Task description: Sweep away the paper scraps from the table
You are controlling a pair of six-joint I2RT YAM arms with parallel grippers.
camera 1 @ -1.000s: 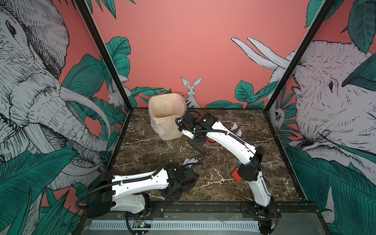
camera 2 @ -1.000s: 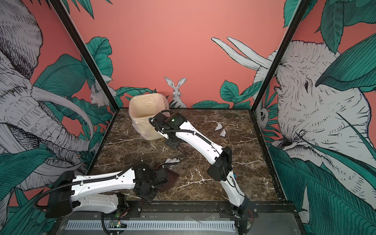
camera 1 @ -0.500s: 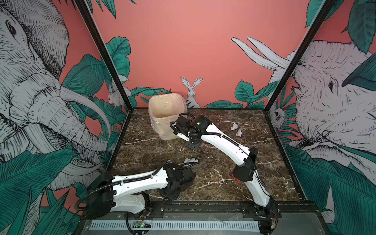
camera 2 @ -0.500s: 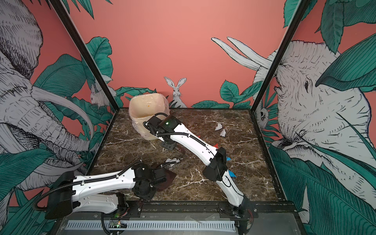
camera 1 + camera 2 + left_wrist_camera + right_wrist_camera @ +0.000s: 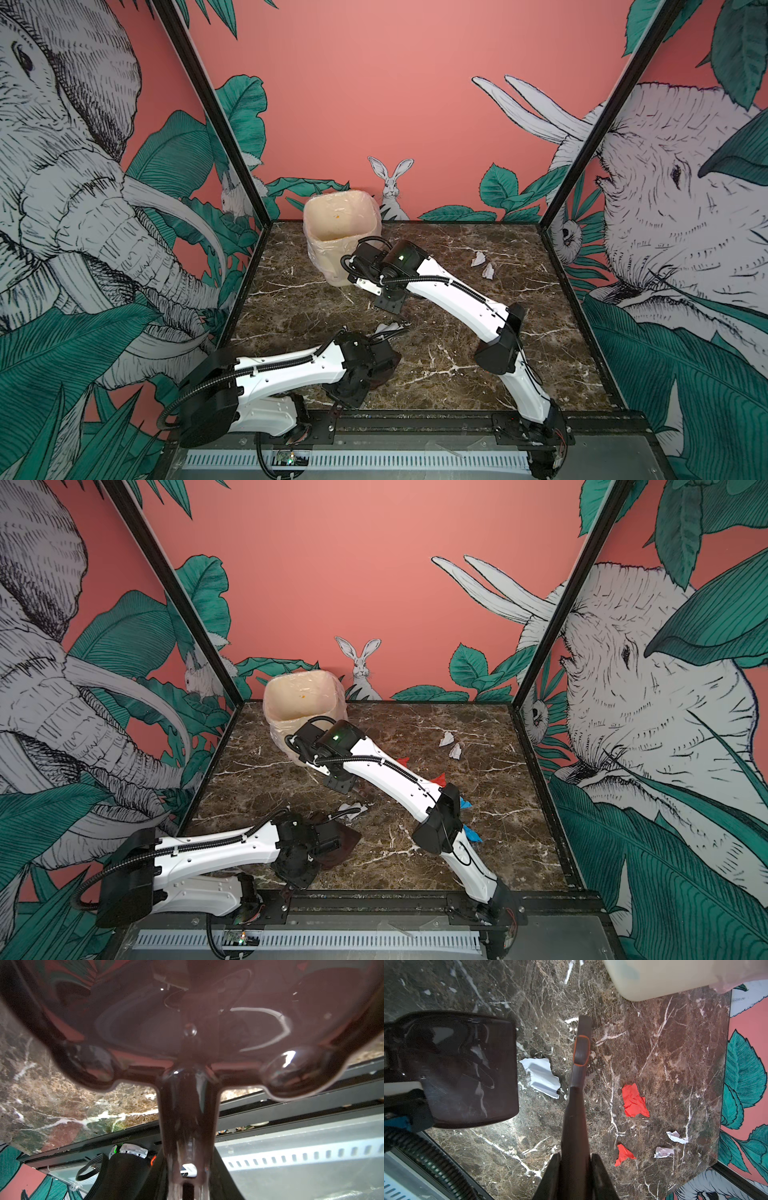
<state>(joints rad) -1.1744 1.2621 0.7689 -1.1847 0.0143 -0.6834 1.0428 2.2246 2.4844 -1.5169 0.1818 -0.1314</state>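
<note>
Right gripper [image 5: 575, 1160] clamped on dark handle [image 5: 576, 1105]. White scrap [image 5: 543, 1077] on table [image 5: 675, 1053] between dustpan [image 5: 467, 1072] and handle. Red scraps [image 5: 634, 1101], small white scraps [image 5: 676, 1137] on handle's other side. Bin [image 5: 664, 978] at frame edge.

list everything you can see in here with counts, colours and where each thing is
table: one, dark brown marble look, black frame
bin: one, cream with a clear liner, back left of the table
dustpan: one, dark brown, front left of the table
brush: one, brown handle with an orange ring, in front of the bin
white paper scraps: three seen, one by the dustpan's front edge, two at back right
red paper scraps: two, near the table's centre
blue paper scraps: two, right of centre, toward the front
slotted panel: one, grey, in front of the table
walls: three, pink with an animal and leaf mural
left tool: shut on the dustpan
right tool: shut on the brush handle
</note>
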